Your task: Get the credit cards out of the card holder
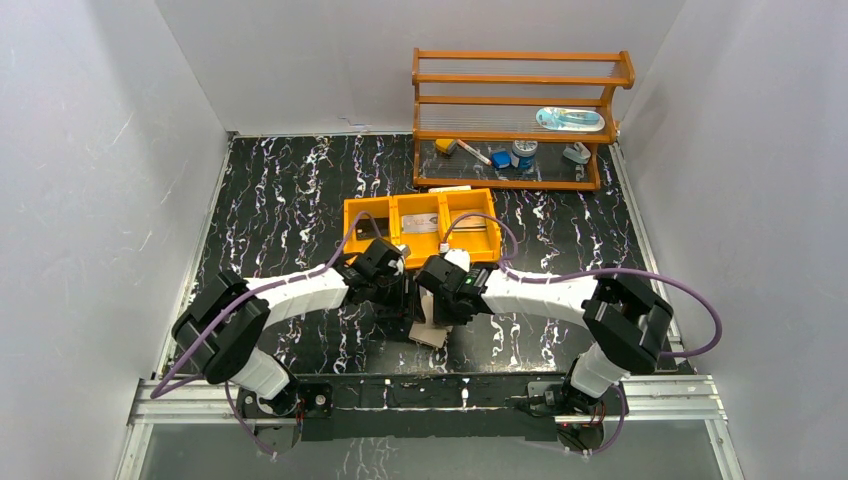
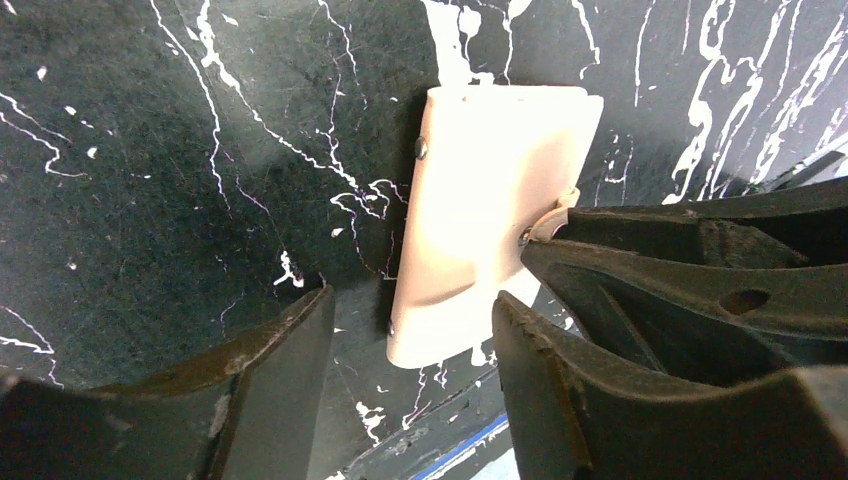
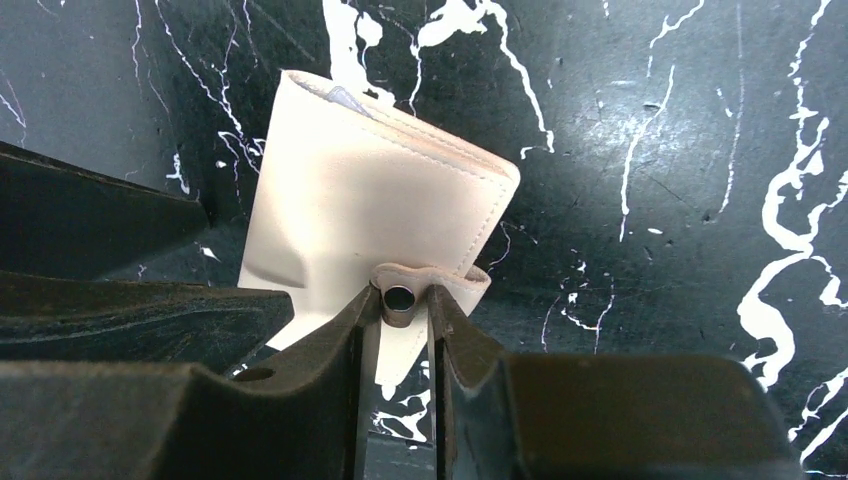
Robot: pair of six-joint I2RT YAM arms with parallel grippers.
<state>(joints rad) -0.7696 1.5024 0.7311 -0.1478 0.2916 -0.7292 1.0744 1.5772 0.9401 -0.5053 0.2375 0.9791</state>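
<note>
- The card holder rests folded shut on the black marbled surface, between the two arms.
- The right pincer is narrow, pinching the holder's small snap tab.
- The left pincer stands wide, one finger to either side of the holder's end.
- An orange tray sits just behind.

Your left arm and right arm wear white forearm shells between black joints, each trailing a purple cable. Your fingers are matte black with scuffed edges.
</note>
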